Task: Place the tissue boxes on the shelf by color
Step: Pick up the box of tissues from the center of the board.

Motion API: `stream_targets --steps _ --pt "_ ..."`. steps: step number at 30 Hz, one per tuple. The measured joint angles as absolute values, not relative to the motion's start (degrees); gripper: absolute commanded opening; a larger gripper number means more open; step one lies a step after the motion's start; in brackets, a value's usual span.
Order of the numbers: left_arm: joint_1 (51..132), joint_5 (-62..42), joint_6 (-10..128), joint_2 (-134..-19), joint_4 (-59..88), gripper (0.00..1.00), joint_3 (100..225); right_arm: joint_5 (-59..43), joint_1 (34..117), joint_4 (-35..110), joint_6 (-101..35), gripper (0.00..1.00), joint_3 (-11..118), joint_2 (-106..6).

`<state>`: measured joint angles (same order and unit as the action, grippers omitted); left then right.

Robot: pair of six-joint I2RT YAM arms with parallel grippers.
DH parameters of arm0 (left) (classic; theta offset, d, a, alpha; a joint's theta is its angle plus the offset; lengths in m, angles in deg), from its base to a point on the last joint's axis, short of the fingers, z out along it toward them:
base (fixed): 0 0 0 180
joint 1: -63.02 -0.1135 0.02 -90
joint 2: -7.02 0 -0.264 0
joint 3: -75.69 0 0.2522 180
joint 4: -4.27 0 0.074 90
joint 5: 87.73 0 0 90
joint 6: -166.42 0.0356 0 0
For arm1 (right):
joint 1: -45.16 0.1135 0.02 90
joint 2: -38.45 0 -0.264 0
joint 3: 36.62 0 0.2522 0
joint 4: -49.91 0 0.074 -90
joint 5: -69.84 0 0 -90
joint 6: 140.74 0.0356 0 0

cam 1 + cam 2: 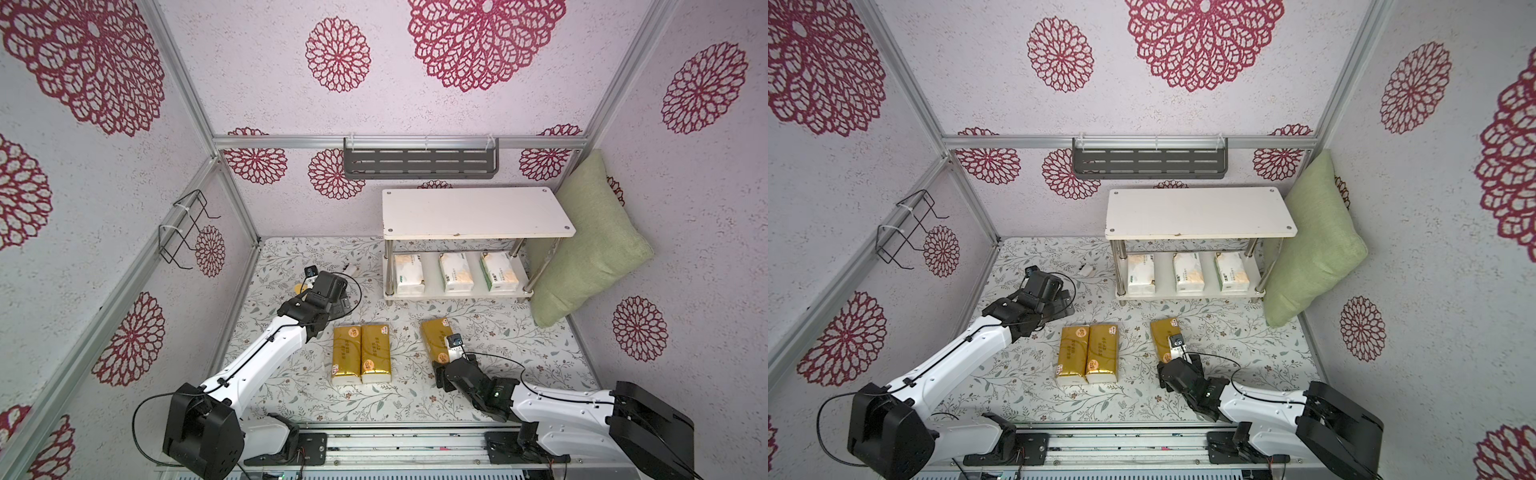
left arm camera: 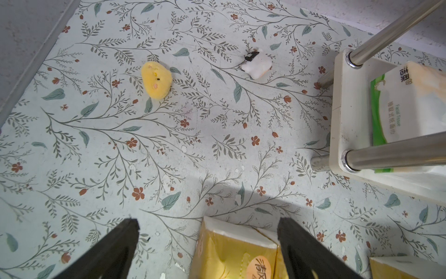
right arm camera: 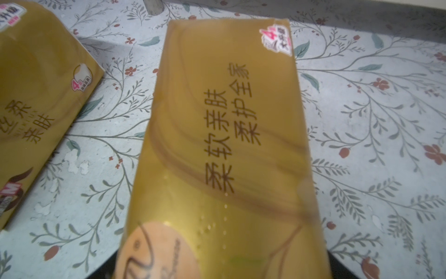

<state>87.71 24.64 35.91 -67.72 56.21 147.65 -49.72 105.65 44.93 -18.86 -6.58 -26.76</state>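
The shelf [image 1: 478,212] stands at the back right. Its lower board [image 2: 347,108] holds three white tissue boxes [image 1: 409,274] [image 1: 456,272] [image 1: 498,271]. Two gold tissue boxes [image 1: 346,353] [image 1: 375,353] lie side by side on the floral table. A third gold box [image 1: 434,336] [image 3: 224,145] lies to their right. My right gripper [image 1: 444,362] [image 3: 220,270] is shut on its near end, dark fingers hugging both sides. My left gripper [image 1: 338,303] [image 2: 207,224] hangs open just beyond the far end of the gold pair [image 2: 231,251], holding nothing.
A green pillow [image 1: 590,245] leans against the shelf's right side. A grey slotted rack [image 1: 419,162] hangs on the back wall and a black wire rack [image 1: 183,232] on the left wall. A yellow plush [image 2: 156,79] and a small white toy [image 2: 257,65] lie left of the shelf.
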Motion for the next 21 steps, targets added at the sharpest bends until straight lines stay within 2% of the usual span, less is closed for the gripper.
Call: stream_targets --steps 14,21 --pt "87.71 23.84 35.91 -69.55 55.37 0.97 147.86 -42.11 104.49 28.4 -25.0 0.77 5.72 -17.28" --pt "87.71 23.71 35.91 -70.16 55.13 0.97 149.13 -37.94 102.98 19.55 -29.05 0.77 14.75 -16.66"
